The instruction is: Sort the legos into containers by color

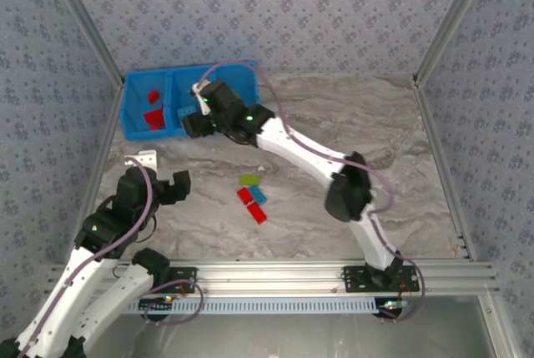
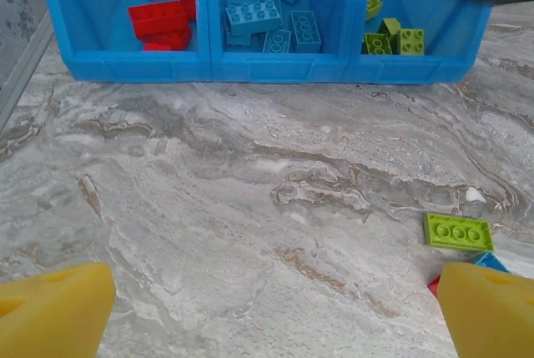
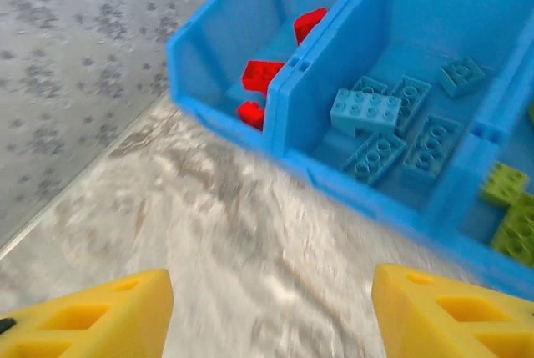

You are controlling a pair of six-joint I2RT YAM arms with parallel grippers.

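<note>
Blue tray (image 1: 138,131) at the desk's (image 1: 350,124) far left: red, blue, green legos (image 2: 263,16) sorted by compartment, loose legos (image 1: 249,179) mid-desk. We see the right tool (image 3: 271,308) beside it, parted, empty; left tool (image 2: 275,312) spread wide, empty.

No text, label or number can be read on the legos (image 2: 455,231) or containers (image 2: 284,68).
</note>
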